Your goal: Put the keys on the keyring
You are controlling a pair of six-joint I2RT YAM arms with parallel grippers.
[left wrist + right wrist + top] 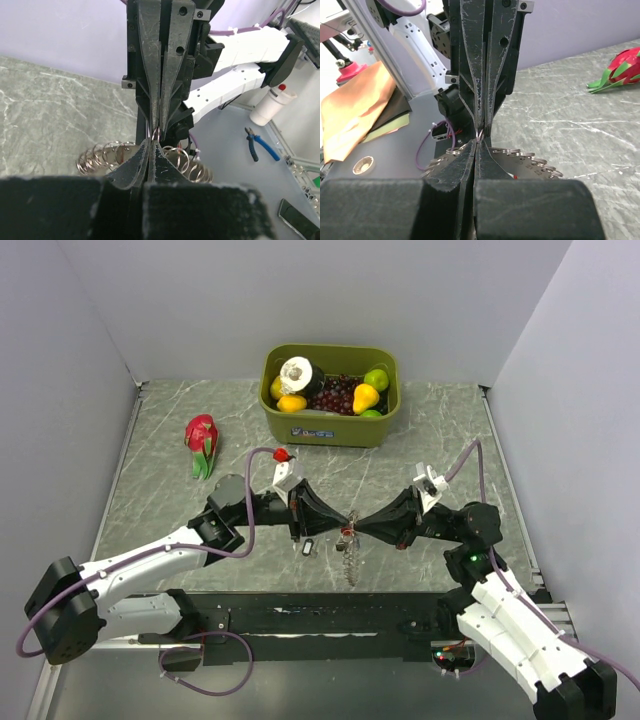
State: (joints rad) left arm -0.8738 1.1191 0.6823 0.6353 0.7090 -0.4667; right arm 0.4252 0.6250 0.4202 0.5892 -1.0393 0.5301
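Note:
My left gripper and right gripper meet tip to tip above the middle of the table, both shut. Each pinches the same thin wire loop of the keyring, whose coiled silvery rim hangs down below the tips. In the left wrist view my left gripper is closed on the loop, with the coils spreading either side. In the right wrist view my right gripper is closed on it too, beside the coils. A small black-headed key lies on the table just left of the ring. The other keys are not clear.
A green bin of toy fruit stands at the back centre. A red dragon fruit toy lies at the back left. Off the table's near edge I see blue pliers, a white bottle and brown paper.

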